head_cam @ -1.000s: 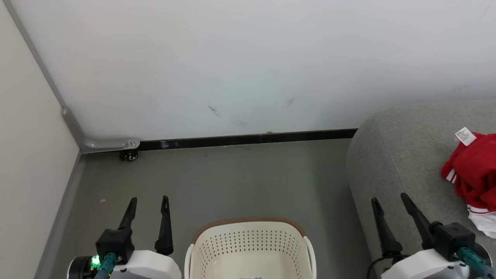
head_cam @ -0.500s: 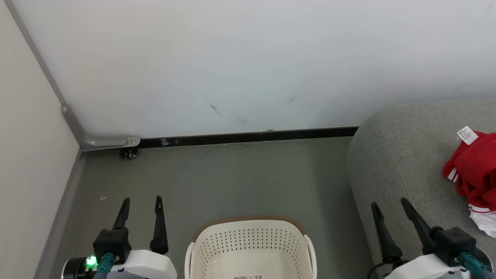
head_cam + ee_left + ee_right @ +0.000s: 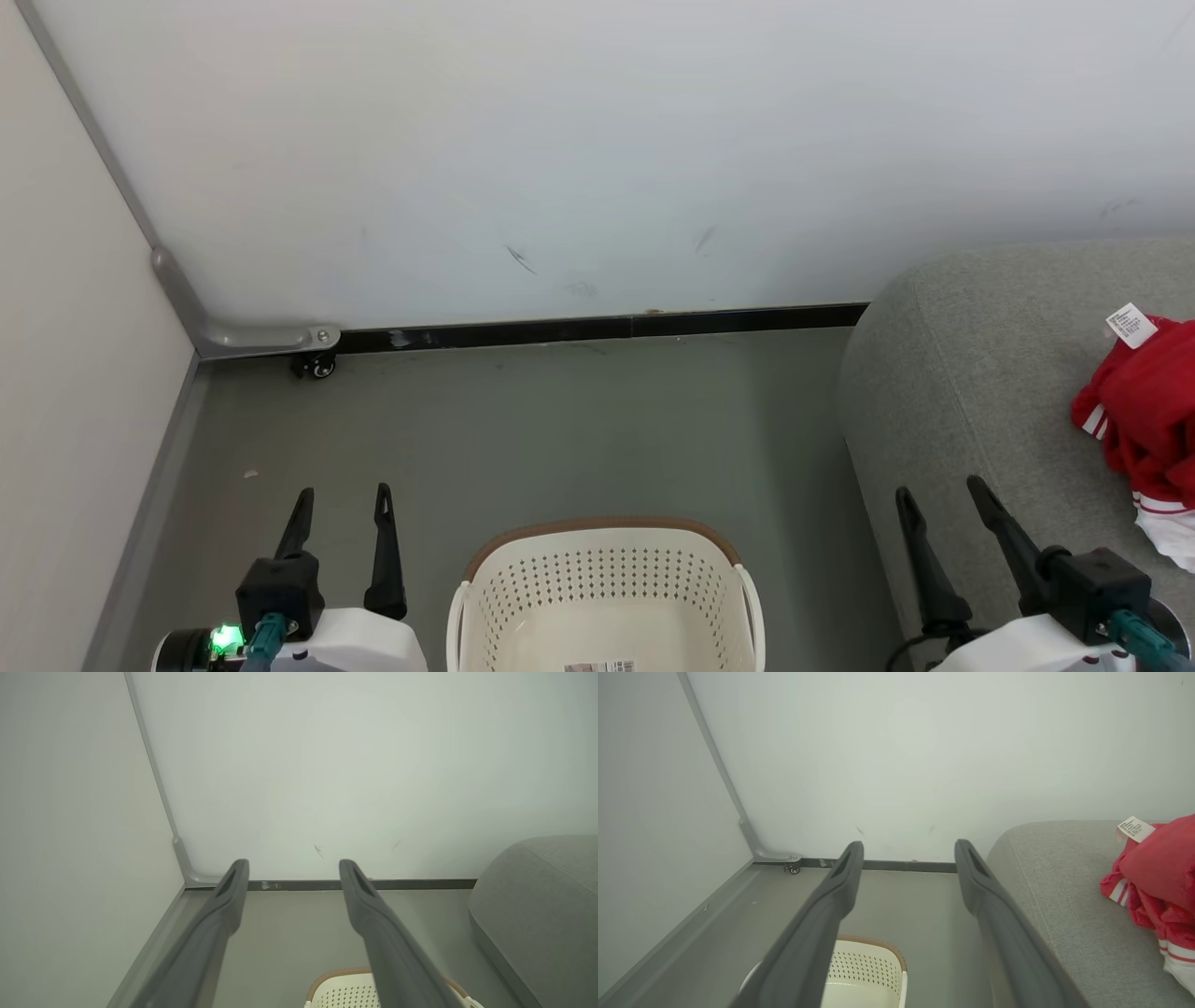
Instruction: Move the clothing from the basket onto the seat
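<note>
Clothing (image 3: 1141,420) looks soft, light, floppy; prob. best pinched at a raised fold. Red w/ white striped trim, bunched on seat (image 3: 980,373) at right edge of head view. Basket (image 3: 607,569) bottom centre. L gripper (image 3: 343,491) & R gripper (image 3: 937,487): jaws wide, holding nothing.

Red against pale greys and cream

The clothing (image 3: 1141,411) is bright red with white striped trim and a white tag (image 3: 1125,325); the seat (image 3: 971,373) — light grey, finely woven. The basket (image 3: 607,583) is cream-white, patterned with rows of small holes (its rim (image 3: 602,525) brown). Floor (image 3: 560,439) dull grey-green, wall (image 3: 597,140) off-white, skirting strip (image 3: 597,329) black.
</note>
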Robot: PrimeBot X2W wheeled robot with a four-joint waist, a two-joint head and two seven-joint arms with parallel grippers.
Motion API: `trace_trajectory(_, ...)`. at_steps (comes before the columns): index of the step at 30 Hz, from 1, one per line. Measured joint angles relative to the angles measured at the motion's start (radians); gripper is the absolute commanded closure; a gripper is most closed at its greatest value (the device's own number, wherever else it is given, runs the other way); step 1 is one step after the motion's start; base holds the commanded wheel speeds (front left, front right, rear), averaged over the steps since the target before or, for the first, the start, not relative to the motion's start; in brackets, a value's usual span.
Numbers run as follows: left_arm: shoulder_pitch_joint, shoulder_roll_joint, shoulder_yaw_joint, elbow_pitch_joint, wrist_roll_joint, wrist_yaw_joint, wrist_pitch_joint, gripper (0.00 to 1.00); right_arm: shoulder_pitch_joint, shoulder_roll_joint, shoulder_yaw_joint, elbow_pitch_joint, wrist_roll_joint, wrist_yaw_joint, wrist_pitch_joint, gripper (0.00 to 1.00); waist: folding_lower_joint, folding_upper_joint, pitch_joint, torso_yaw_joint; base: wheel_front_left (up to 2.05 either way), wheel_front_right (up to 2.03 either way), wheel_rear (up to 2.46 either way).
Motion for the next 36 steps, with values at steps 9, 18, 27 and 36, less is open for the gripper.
trace_trajectory(9,0.045,-0.009,-0.008,0.061,-0.001,-0.002,0.005,1.0,0.033,0.01,0.006,0.061,0.002,0.0,0.001,1.0,0.0,0.0,-0.001,0.001,0.0,0.0,0.0)
trace_trajectory(18,0.037,-0.012,0.06,0.093,-0.08,-0.028,0.056,1.0,0.02,0.01,-0.029,0.092,0.079,0.0,0.017,1.0,0.0,0.0,-0.001,0.0,0.0,0.0,0.0)
trace_trajectory(27,0.017,-0.023,0.102,0.1,-0.213,-0.057,0.109,1.0,-0.022,0.011,-0.059,0.128,0.241,0.0,0.046,1.0,0.0004,0.0,0.003,-0.003,0.0,0.0,0.0)
trace_trajectory(36,-0.005,-0.028,0.141,0.1,-0.332,-0.09,0.16,1.0,-0.042,0.011,-0.066,0.137,0.37,0.0,0.076,1.0,0.0035,0.0,0.006,-0.006,0.0,0.0,0.0)
